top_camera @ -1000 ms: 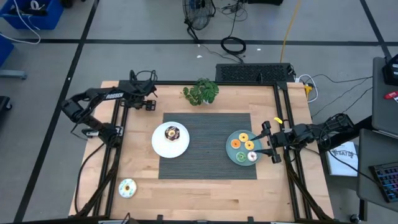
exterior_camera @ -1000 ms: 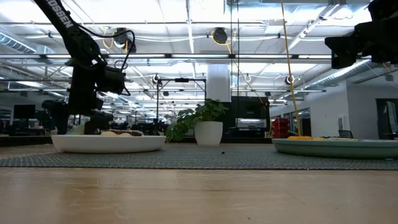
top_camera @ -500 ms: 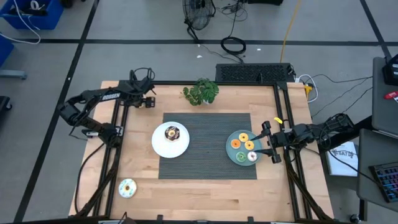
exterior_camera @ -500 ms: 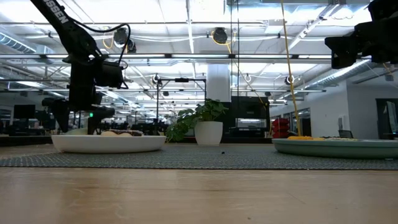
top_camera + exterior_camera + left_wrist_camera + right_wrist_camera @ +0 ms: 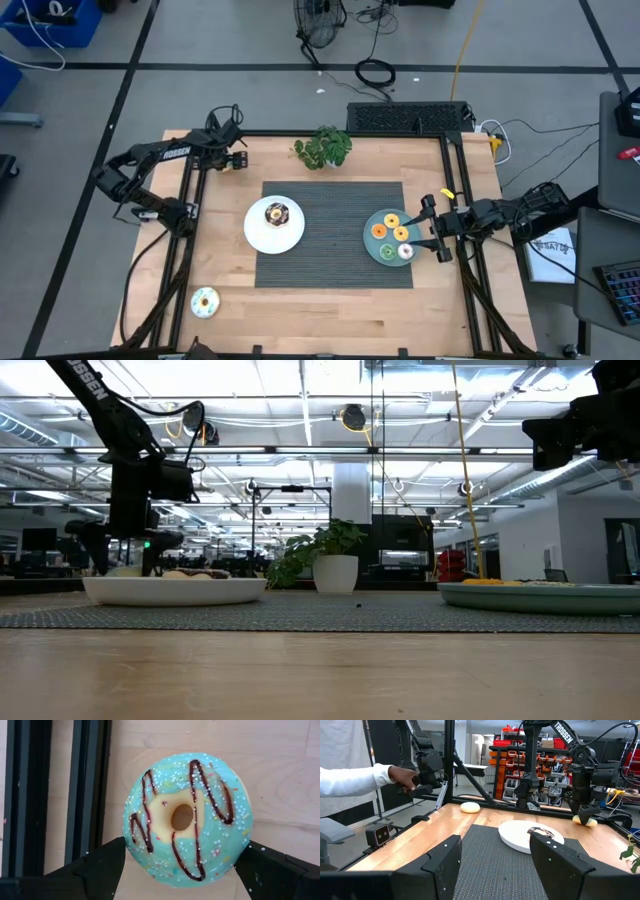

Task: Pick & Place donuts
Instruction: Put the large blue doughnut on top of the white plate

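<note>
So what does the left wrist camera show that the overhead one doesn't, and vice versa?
Left wrist only: a mint-iced ring donut with chocolate drizzle, gripped between the fingers. Overhead only: the round white plate with a brown donut, the teal plate of small donuts, the leafy green plant, a pale donut lying alone, the open right gripper. Both: the left gripper, the light wooden table, its black rail.

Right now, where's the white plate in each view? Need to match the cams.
High view: the white plate lies left of centre, overlapping the mat's left edge.
Low view: the plate sits at left, seen edge-on.
Left wrist view: not in it.
Right wrist view: the plate is mid-picture, at the mat's far end.
Shared landmark: the grey mat under it, visible in those three views.
</note>
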`<action>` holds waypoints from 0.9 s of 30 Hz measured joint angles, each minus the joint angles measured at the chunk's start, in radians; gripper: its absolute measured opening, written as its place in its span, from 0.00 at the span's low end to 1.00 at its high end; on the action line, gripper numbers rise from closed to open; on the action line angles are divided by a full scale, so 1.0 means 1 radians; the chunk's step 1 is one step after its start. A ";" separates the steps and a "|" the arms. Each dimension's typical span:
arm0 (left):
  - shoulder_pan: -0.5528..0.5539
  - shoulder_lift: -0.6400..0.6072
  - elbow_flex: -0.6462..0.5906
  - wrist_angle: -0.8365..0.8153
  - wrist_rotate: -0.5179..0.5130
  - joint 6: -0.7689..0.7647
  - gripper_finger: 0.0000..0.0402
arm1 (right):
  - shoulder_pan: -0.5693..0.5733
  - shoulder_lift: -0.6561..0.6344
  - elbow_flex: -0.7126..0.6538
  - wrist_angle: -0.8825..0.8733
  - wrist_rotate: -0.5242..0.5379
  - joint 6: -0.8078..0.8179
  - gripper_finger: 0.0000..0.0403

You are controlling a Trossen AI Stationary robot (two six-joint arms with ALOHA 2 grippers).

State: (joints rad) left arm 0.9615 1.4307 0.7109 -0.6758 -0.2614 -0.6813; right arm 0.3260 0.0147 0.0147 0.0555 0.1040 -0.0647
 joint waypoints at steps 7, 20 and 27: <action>-0.018 0.002 -0.009 0.001 -0.015 0.007 0.87 | 0.000 0.000 0.000 0.000 0.000 0.000 0.55; -0.020 0.002 -0.086 0.130 0.019 0.023 0.87 | 0.000 0.000 0.000 0.000 0.000 0.000 0.55; -0.020 0.002 -0.092 0.135 0.024 0.030 0.84 | 0.000 0.000 0.000 0.000 0.000 0.000 0.55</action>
State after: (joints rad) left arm 0.9413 1.4322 0.6193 -0.5404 -0.2379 -0.6518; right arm 0.3262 0.0147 0.0150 0.0555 0.1039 -0.0647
